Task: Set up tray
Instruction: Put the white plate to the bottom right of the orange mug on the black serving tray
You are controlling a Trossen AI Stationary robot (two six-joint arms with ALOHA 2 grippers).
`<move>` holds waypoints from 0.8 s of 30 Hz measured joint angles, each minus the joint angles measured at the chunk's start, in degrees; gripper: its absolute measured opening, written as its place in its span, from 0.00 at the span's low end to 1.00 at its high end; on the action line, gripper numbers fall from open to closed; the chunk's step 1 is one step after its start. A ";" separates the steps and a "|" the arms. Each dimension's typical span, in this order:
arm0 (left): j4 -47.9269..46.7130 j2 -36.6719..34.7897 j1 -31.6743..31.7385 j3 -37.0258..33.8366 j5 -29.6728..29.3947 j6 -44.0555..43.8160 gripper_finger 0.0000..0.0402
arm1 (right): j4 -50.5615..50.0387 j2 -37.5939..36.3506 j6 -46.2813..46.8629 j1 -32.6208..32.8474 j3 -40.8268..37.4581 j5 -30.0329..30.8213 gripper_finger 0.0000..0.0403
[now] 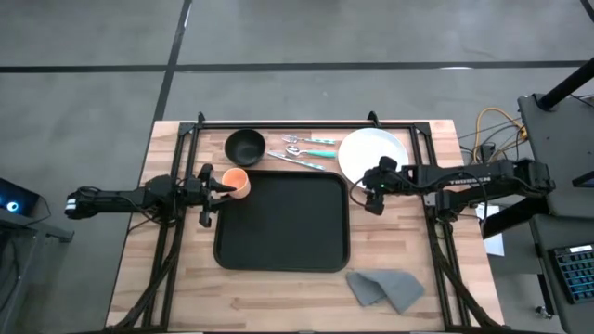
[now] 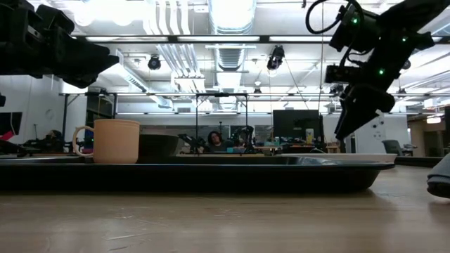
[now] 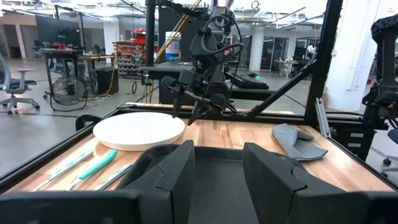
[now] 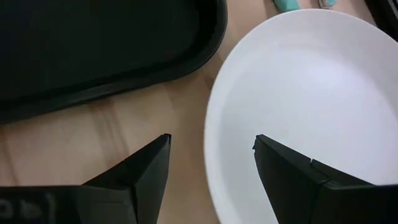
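The black tray (image 1: 281, 227) lies at the table's middle. An orange cup (image 1: 238, 182) (image 2: 116, 140) stands upright on its base in the tray's far-left corner. My left gripper (image 1: 212, 192) (image 3: 217, 171) is open, just left of the cup and raised above it (image 2: 63, 53). The round white plate (image 1: 373, 153) (image 4: 311, 106) lies flat on the wood, right of the tray's far corner. My right gripper (image 1: 371, 192) (image 4: 211, 155) is open and points down over the plate's near-left rim, hanging clear above it (image 2: 346, 130).
A small black bowl (image 1: 245, 146) and cutlery with teal handles (image 1: 306, 148) lie beyond the tray's far edge. A grey cloth (image 1: 385, 288) sits at the table's near right. A black frame (image 1: 306, 122) runs along the table's far and side edges.
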 joint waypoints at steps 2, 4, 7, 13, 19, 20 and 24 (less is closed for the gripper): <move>-0.02 0.00 0.00 0.00 0.00 0.01 0.29 | 0.17 0.00 0.32 -0.24 -0.42 -0.22 0.55; -0.01 0.00 0.01 0.00 0.00 0.00 0.29 | 0.71 0.00 0.59 -0.79 -1.01 -1.18 0.55; -0.02 0.00 -0.01 0.00 0.00 0.00 0.29 | 1.19 0.00 0.77 -1.69 -1.97 -1.62 0.55; -0.02 0.00 -0.01 0.00 0.01 -0.01 0.29 | 1.26 0.00 1.60 -4.46 -4.03 -4.31 0.55; 0.01 -0.02 0.00 0.00 0.01 0.00 0.29 | 1.92 0.00 2.03 -5.71 -4.18 -4.63 0.55; -0.01 0.00 0.00 0.00 0.00 0.01 0.29 | 2.39 0.00 2.01 -5.84 -4.20 -4.63 0.55; -0.01 -0.01 0.00 0.00 0.00 0.00 0.29 | 2.77 0.00 0.75 -6.94 -4.33 -4.66 0.55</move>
